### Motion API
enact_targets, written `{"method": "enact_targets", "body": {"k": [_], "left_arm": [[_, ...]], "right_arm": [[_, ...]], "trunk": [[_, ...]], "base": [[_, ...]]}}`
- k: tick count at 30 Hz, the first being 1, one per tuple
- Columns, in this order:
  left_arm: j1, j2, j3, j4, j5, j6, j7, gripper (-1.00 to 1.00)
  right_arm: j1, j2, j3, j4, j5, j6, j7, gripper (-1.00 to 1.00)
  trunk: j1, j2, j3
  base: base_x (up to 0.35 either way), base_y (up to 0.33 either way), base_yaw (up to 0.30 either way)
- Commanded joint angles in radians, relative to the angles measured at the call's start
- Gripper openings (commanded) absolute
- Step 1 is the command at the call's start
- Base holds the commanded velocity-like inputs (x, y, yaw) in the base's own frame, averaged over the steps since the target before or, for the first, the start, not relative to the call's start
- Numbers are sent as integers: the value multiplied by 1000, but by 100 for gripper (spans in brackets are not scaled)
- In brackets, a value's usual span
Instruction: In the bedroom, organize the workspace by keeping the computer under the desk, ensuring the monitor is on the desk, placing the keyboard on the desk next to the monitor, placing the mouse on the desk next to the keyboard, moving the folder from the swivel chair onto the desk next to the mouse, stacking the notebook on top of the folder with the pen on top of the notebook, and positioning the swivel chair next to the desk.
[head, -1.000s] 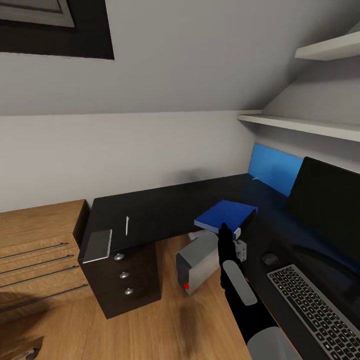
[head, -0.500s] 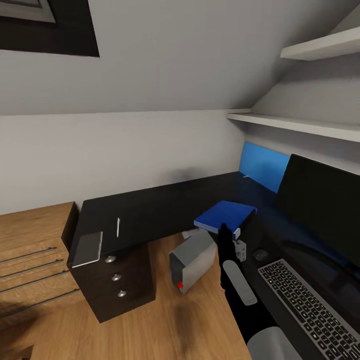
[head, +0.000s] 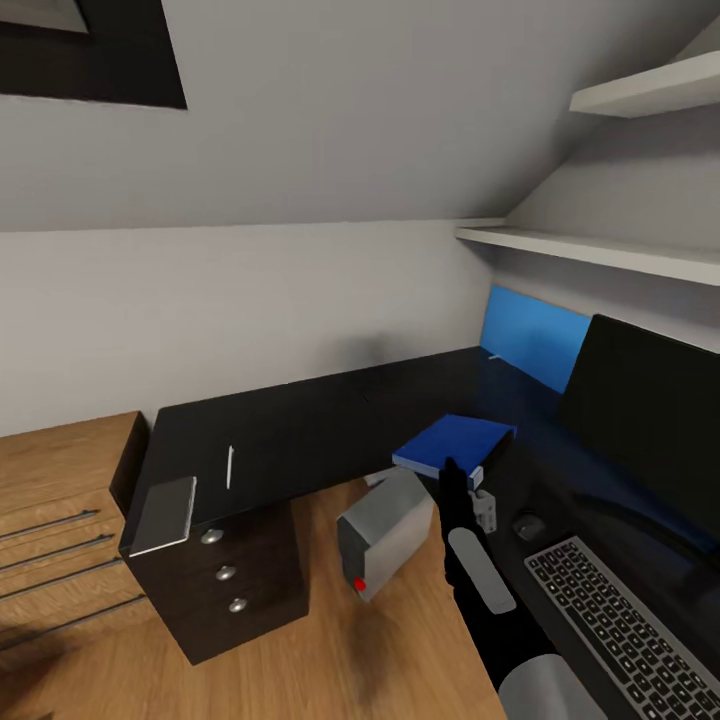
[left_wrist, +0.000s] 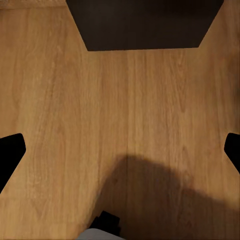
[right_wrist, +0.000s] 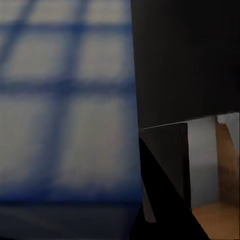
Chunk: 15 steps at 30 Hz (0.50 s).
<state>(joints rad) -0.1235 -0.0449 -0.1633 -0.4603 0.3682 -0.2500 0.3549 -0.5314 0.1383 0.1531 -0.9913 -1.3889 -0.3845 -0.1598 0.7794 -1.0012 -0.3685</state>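
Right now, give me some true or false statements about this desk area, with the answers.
The pen lies on the notebook. False: it lies on the desk beside it, apart.
The keyboard lies in front of the monitor. True.
The computer stands upright. False: it is tilted.
The left gripper has its jaws wide apart over the floor. True.
The folder lies flat beside the notebook. False: it is at the right gripper.

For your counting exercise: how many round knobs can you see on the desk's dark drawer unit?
3, in a column down the drawer unit front: top knob, middle knob, bottom knob. None looks hidden.
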Motion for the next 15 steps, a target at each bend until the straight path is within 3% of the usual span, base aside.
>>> {"method": "enact_targets", "body": {"k": [1, 7, 15], "left_arm": [[-1, 1, -8, 0, 10, -5, 7, 100], [-1, 2, -10, 1, 11, -5, 6, 100], [-1, 2, -10, 4, 11, -5, 6, 100]], "right_arm": [[-2, -2, 3, 11, -3, -7, -3, -100], [-41, -30, 2, 89, -2, -15, -3, -100], [-51, -37, 1, 102, -3, -30, -2, -100]], "trunk": [[0, -1, -1], [0, -1, -1], [0, -1, -1]], "base": [[124, -29, 0], [42, -10, 0], [3, -1, 0]]}}
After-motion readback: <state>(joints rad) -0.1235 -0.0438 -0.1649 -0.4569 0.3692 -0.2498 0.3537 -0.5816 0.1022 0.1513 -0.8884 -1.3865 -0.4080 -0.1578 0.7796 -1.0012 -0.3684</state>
